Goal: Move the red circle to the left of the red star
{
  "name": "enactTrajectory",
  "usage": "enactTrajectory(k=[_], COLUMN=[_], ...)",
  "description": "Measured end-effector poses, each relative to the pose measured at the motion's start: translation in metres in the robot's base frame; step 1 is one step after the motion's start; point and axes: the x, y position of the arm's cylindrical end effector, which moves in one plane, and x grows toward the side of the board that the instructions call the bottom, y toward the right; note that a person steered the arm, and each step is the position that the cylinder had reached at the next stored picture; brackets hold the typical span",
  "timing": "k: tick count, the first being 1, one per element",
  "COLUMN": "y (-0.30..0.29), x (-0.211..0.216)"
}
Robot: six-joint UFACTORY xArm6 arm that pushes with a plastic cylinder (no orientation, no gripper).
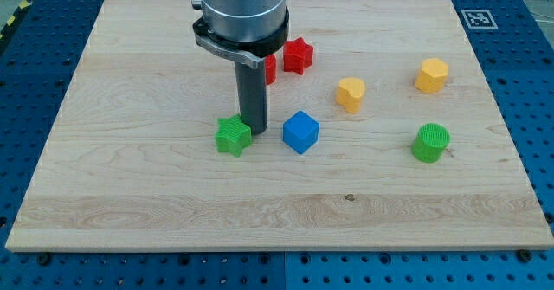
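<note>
Red circle (269, 68) sits mostly hidden behind my upright rod, close to the ridged red star (297, 55). My tip (256, 132) rests on the wooden tabletop (130, 195) beside the ridged green star (233, 136); no gripper here to open or hold.

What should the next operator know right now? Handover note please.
Tip: down on the board between the green star and the blue cube, close beside the green star; contact unclear.
Red star: near the view's top, right of the arm.
Red circle: mostly hidden behind the arm, just left of the red star, with a small gap between them.
Done: circle appears to sit on the star's left already.
Left: confirm placement once the arm clears the view.
</note>
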Motion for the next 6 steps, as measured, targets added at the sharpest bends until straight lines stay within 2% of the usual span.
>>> enactTrajectory(k=[1,2,3,6], y=[0.0,0.0,-0.003,-0.095], x=[-0.033,-0.088,-0.106,-0.112])
